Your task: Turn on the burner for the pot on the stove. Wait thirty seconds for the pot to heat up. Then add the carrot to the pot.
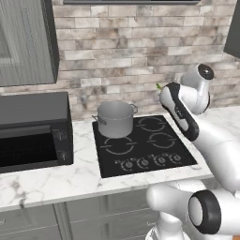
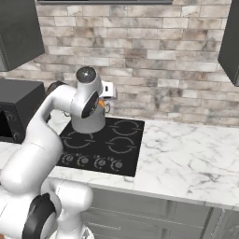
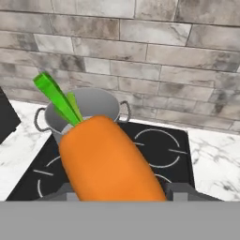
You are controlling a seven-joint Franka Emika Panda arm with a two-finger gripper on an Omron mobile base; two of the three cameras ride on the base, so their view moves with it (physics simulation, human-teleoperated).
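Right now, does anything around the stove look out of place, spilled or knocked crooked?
Nothing stands out. The pot stands upright on the stove, on its rear left ring, with no spill on the counter beside it. The carrot is in the gripper, above the cooktop and short of the pot.

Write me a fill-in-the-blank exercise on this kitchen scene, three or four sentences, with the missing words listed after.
1. The gripper holds an orange ____ with green leaves.
2. The pot stands on the stove's back-____ burner, seen from the robot.
3. The wall behind the stove is made of ____.
4. The black oven sits on the counter to the ____ of the stove.

Missing words: carrot; left; brick; left
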